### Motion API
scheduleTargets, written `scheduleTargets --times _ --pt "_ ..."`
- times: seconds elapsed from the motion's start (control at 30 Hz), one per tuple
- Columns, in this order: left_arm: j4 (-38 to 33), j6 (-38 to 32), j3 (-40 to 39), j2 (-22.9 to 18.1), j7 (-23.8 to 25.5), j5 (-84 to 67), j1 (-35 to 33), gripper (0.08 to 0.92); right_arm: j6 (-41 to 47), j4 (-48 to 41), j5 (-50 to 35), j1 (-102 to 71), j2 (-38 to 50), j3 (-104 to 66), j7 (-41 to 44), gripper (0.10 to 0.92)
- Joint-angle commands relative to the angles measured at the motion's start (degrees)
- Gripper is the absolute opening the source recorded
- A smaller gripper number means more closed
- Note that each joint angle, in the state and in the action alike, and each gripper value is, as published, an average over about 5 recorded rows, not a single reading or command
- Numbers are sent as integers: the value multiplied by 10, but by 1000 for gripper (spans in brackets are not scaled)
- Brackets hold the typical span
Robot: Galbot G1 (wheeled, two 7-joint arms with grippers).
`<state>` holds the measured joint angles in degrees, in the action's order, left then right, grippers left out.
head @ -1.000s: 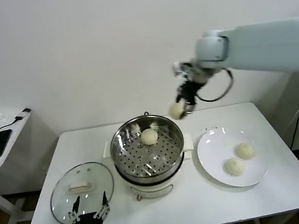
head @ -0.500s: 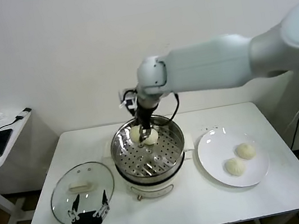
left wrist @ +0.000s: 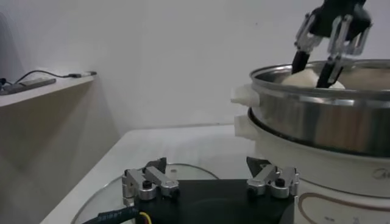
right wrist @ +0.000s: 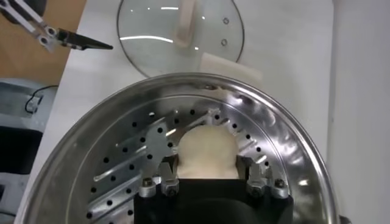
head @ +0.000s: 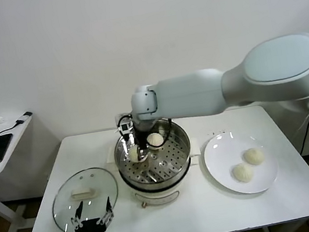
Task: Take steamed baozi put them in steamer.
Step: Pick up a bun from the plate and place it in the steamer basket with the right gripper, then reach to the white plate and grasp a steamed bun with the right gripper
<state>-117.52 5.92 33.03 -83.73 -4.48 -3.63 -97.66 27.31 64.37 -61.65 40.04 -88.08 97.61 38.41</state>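
Note:
The steamer (head: pixel 176 158) stands mid-table on its cream base. One baozi (head: pixel 155 140) lies on its perforated tray at the back. My right gripper (head: pixel 135 152) reaches down into the steamer's left part, shut on another baozi (right wrist: pixel 206 150), held at or just above the tray. Two more baozi (head: pixel 253 156) (head: pixel 243 172) lie on the white plate (head: pixel 222 153) to the right. My left gripper (head: pixel 92 218) is open and empty, low at the table's front left, over the glass lid. The left wrist view shows the steamer's wall (left wrist: pixel 329 122) and the right gripper's fingers (left wrist: pixel 332 42) above it.
The glass lid (head: pixel 84 195) with its cream handle lies flat at the front left of the table. A side table (head: pixel 0 143) with a phone and cables stands to the far left. A white wall is behind.
My right gripper has carried the baozi from above the plate's side leftward and down into the steamer's left part. The left arm has not moved.

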Motion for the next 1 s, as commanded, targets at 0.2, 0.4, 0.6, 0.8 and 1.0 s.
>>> scheduleTargets --times 0.2,0.4,0.6,0.8,1.0 --pt "-4 -1 -2 -2 -1 -1 -1 823 -25 -17 11 -26 -3 -12 -3 719" --pt "-14 -1 -3 -3 -1 -1 -6 823 -87 26 46 47 71 -16 82 818" --pt "-23 0 -5 -3 0 -1 -10 823 -118 101 47 170 206 39 162 823" --pt "-25 0 -4 -1 0 -2 -9 823 -138 202 103 278 373 156 194 823" --pt "-23 1 -2 -2 1 -3 -7 823 -135 253 211 244 492 227 169 823"
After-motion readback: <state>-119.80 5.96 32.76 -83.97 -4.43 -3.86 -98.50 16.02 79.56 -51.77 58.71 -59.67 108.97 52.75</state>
